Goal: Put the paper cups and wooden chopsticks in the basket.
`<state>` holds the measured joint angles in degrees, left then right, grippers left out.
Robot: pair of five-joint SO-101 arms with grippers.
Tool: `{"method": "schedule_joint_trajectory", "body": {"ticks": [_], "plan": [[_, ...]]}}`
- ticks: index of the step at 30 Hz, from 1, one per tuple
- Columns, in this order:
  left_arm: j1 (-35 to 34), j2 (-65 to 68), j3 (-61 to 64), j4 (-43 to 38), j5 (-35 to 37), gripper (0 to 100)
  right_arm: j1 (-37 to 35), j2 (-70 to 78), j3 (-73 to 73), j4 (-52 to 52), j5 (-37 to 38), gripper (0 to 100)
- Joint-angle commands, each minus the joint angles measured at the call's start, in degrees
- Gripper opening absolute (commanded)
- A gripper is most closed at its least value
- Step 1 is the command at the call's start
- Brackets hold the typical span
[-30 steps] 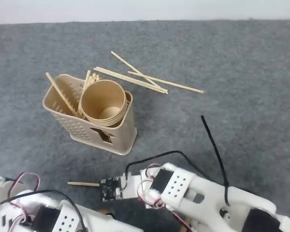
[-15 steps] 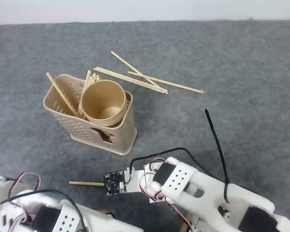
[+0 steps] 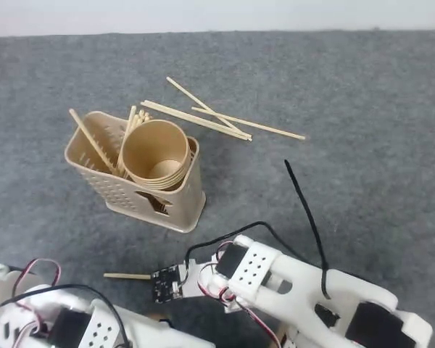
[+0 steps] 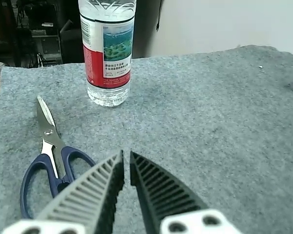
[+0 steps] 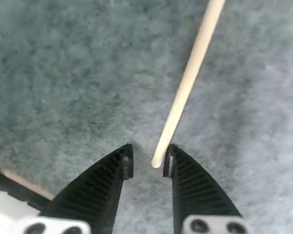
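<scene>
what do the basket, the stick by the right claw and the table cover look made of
Basket: likely moulded plastic, smooth beige with rows of small holes and rounded corners. Stick: looks like bare pale wood, matte and round, with no coating visible. Table cover: seems to be felt or low carpet, grey with a fuzzy, flecked surface.

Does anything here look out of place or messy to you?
Yes. Several chopsticks lie scattered on the mat beyond the basket, and a lone chopstick lies at the right gripper. Also, scissors and a water bottle sit on it.

White arms point(image 3: 304, 284) — ribbed, seemingly black grippers point(image 4: 126, 156) point(image 5: 147, 156)
</scene>
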<state>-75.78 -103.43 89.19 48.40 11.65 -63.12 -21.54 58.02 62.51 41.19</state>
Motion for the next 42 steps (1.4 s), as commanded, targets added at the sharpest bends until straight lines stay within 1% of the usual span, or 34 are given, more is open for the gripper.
{"method": "schedule_joint_trajectory", "body": {"ticks": [1,3,8,9,11,13,17,21,25,28,30,33,35,38,40,42], "plan": [[0.3,-0.8,-0.3,-1.4,-0.1,1,-1.0,0.0,-2.5,0.4,-0.6,12.2],[0.3,-0.8,-0.3,-1.4,-0.1,1,-0.7,0.0,-1.5,-0.9,-0.6,12.2],[0.3,-0.8,-0.3,-1.4,-0.1,1,3.1,3.2,-0.8,-3.3,-0.4,11.6],[0.3,-0.8,-0.3,-1.3,-0.1,1,3.1,3.8,-1.2,-3.2,0.2,9.2],[0.3,-0.8,-0.3,-1.3,-0.1,1,3.1,5.1,-2.5,-2.1,2.3,0.3],[0.3,-0.8,-0.3,-1.3,-0.1,1,3.1,5.8,-2.8,-1.5,3.3,2.0],[0.5,-0.8,-0.5,-1.6,0.0,1,3.3,6.0,-2.9,-1.7,3.9,0.7],[5.7,-0.8,-0.6,-1.6,0.0,1,5.5,5.8,-5.9,0.1,3.9,0.7],[12.5,-0.8,-1.5,-1.6,0.7,2,10.4,1.4,-13.7,8.3,3.9,0.7],[14.7,-0.8,-4.0,-1.6,7.6,2,12.5,-5.8,-19.7,15.4,3.9,0.7],[14.8,-0.8,-6.5,-1.6,11.5,2,12.8,-10.8,-23.2,19.9,3.9,0.7],[15.9,-0.8,-9.6,-1.6,14.5,2,12.8,-16.7,-28.5,25.8,3.6,0.7],[20.2,-0.8,-10.2,-1.5,14.8,2,12.9,-19.4,-31.7,28.6,3.5,0.7],[29.4,-0.8,-10.0,-1.3,15.1,2,12.9,-21.3,-36.8,32.4,3.5,0.7],[34.8,-0.8,-10.5,-1.7,16.6,2,12.9,-21.6,-41.1,34.7,3.5,0.7],[38.2,-0.8,-12.3,-2.6,17.7,2,13.0,-21.6,-46.2,37.0,3.5,0.7]]}}
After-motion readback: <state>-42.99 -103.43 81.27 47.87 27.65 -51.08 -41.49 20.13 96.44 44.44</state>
